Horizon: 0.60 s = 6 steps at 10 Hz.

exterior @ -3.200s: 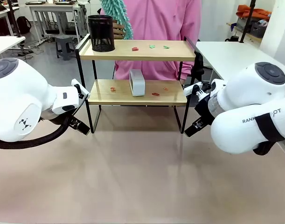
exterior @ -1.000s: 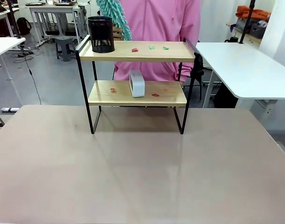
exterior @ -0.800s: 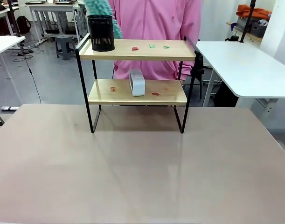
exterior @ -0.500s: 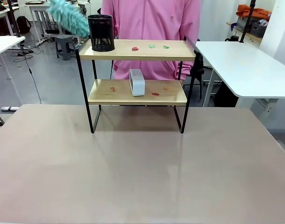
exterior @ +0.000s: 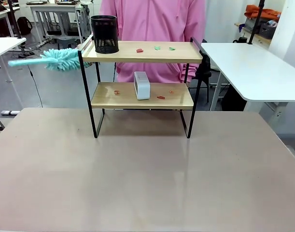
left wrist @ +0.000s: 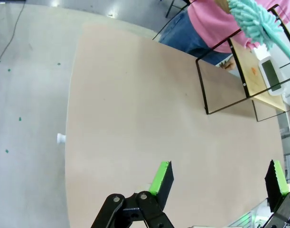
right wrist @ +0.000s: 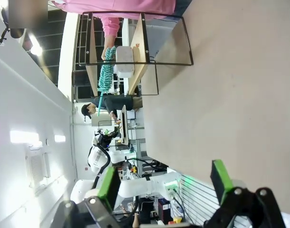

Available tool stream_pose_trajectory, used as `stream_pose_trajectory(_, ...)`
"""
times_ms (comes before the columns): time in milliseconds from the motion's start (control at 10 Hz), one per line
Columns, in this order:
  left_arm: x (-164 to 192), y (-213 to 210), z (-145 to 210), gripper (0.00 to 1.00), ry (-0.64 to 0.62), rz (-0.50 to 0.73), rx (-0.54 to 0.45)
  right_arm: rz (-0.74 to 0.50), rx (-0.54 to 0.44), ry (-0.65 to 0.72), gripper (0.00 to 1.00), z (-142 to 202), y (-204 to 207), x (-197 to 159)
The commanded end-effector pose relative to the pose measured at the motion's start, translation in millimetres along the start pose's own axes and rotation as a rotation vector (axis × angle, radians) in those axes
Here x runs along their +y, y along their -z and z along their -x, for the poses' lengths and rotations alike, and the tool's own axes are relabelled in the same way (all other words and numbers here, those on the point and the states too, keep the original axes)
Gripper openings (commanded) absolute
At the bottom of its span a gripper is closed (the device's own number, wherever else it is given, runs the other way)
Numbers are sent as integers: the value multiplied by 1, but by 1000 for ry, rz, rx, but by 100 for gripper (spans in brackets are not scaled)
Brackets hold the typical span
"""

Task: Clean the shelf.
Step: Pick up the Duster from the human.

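The shelf (exterior: 142,52) stands at the table's far side, two light wooden boards on a thin black frame. Red and green scraps (exterior: 157,48) lie on its top board, red ones (exterior: 161,97) on the lower board. A person in pink holds a teal fluffy duster (exterior: 63,59) level, left of the top board, its thin end pointing left. The left wrist view has my left gripper (left wrist: 219,183) open above the bare table, with the shelf (left wrist: 251,71) and duster (left wrist: 253,20) far off. My right gripper (right wrist: 164,183) is open too, well away from the shelf (right wrist: 137,42) and the duster (right wrist: 106,69).
A black mesh cup (exterior: 105,34) stands on the top board's left end. A white box-shaped device (exterior: 142,85) sits mid lower board. White desks (exterior: 253,67) flank the brown table (exterior: 147,174), which lies bare in front of the shelf.
The duster swung from upright just right of the mesh cup down to level, left of the shelf. Both arms, beside the shelf 3.2 s ago, have left the front view.
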<state>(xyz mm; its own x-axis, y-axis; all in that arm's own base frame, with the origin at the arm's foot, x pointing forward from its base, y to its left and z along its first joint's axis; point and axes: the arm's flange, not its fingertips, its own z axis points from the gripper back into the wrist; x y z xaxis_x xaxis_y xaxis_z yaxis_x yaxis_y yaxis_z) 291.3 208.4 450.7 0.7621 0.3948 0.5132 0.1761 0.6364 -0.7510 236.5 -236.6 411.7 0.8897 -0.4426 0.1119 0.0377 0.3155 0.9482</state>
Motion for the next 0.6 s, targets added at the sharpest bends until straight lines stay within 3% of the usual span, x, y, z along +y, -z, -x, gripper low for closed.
stream_pose_trajectory(0,-1,-2,-18,100,-80,14,20,-9,0,-31,100,0,0,-1)
stream_pose_trajectory(300,-34,37,-116,100,-390,7,52,-9,0,-31,100,0,0,-1)
stream_pose_trajectory(500,-41,79,-168,100,-489,42,105,-9,0,-31,100,0,0,-1)
